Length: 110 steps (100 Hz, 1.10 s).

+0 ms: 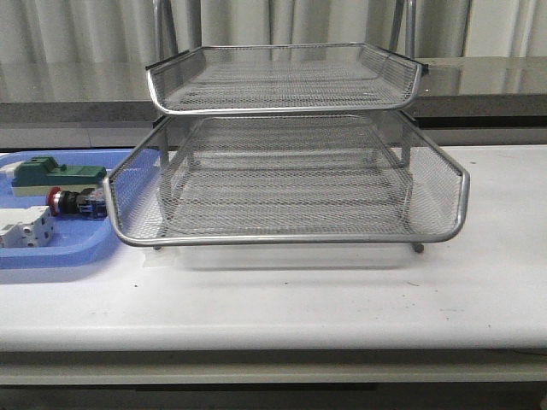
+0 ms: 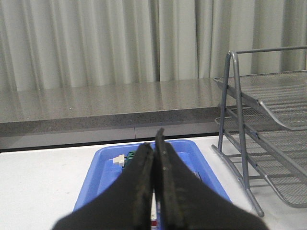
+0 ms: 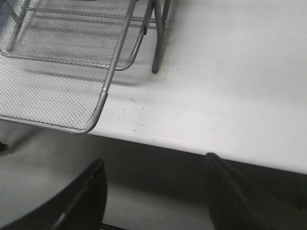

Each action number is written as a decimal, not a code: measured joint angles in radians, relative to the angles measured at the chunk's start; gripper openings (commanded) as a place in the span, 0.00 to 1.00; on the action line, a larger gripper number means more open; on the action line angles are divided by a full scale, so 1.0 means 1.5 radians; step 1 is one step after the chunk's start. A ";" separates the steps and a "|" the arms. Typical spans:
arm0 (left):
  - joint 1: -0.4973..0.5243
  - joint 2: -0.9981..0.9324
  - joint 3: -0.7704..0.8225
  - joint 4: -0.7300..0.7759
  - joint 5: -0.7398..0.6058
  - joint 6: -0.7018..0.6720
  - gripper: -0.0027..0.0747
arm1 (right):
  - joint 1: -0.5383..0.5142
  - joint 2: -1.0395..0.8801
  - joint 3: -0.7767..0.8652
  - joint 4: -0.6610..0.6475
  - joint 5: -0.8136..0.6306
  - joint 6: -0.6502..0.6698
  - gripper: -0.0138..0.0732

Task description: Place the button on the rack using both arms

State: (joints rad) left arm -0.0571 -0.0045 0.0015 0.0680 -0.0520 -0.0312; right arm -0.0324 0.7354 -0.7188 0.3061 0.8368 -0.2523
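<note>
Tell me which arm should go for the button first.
Left. The button lies in the blue tray on the robot's left, and the left gripper, fingers closed, points toward that tray from short of it. The right gripper is open by the rack, off the table's edge.

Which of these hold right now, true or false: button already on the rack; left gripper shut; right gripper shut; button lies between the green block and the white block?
1. The button is already on the rack. False: it lies in the blue tray, left of the rack.
2. The left gripper is shut. True: its fingers meet, holding nothing.
3. The right gripper is shut. False: its fingers stand wide apart.
4. The button lies between the green block and the white block. True.
</note>
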 measured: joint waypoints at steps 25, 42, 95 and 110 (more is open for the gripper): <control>0.000 0.000 0.000 0.000 0.000 0.000 0.01 | -0.003 -0.101 -0.001 -0.015 0.042 0.003 0.51; 0.000 0.000 0.000 0.000 0.000 0.000 0.01 | -0.003 -0.127 -0.001 -0.016 0.082 0.003 0.23; 0.000 0.000 0.000 0.000 0.000 0.000 0.01 | -0.003 -0.127 -0.001 -0.017 0.108 0.003 0.08; 0.000 0.000 0.000 0.000 0.000 0.000 0.01 | -0.003 -0.127 -0.001 -0.017 0.109 0.004 0.08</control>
State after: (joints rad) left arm -0.0571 -0.0045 0.0015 0.0680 -0.0520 -0.0312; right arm -0.0364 0.5444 -0.7204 0.2807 1.0010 -0.2460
